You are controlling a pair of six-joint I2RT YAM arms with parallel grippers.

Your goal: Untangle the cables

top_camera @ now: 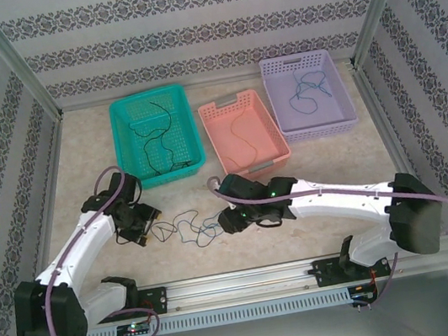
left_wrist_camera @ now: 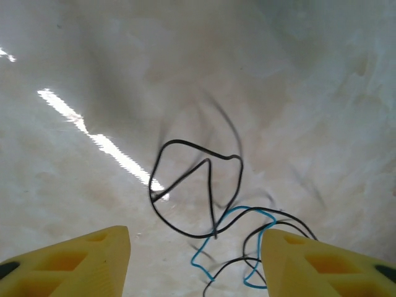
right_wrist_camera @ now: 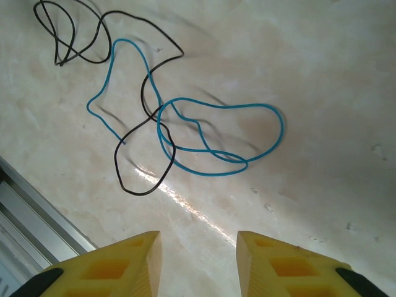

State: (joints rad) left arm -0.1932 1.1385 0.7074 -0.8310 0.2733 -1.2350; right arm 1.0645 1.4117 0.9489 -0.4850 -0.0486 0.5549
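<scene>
While the tangled cables (right_wrist_camera: pixel 247 104) are lying by the worktop's (top_camera: pixel 333 159) near edge, I am holding left gripper (left_wrist_camera: pixel 195 247) and right gripper (right_wrist_camera: pixel 198 238) beside them, jaws apart, empty.

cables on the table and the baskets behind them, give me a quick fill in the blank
1. On the table, the black cable is tangled with a ____ one.
2. The teal basket holds a ____ cable.
3. The pink basket stands between the teal basket and the ____ one.
Missing words: blue; black; purple.
</scene>
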